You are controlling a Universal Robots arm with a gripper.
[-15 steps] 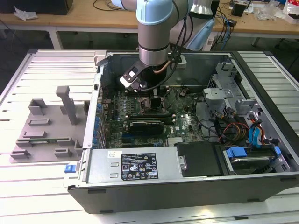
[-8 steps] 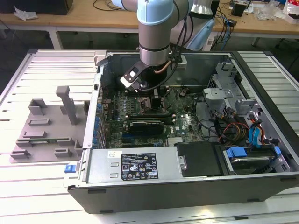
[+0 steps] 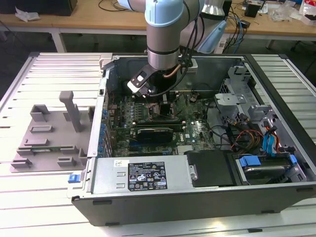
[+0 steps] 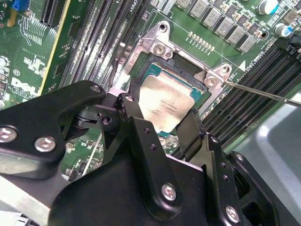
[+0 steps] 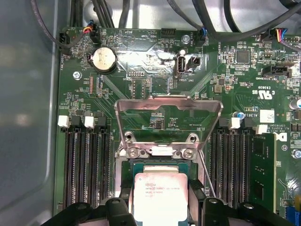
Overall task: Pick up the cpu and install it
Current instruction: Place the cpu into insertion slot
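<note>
Gripping the cpu (image 5: 161, 193) by two opposite edges, the gripper (image 4: 161, 113) is holding it at the open socket (image 5: 141, 165), upper centre of the exterior view. Any tilt or misalignment here is risking bent socket contacts.

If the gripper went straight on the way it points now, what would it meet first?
Probably the socket, directly under the cpu that the gripper clamps. The frame stands flipped up, out of that line. I cannot tell the gap between cpu and socket; they may already touch.
</note>
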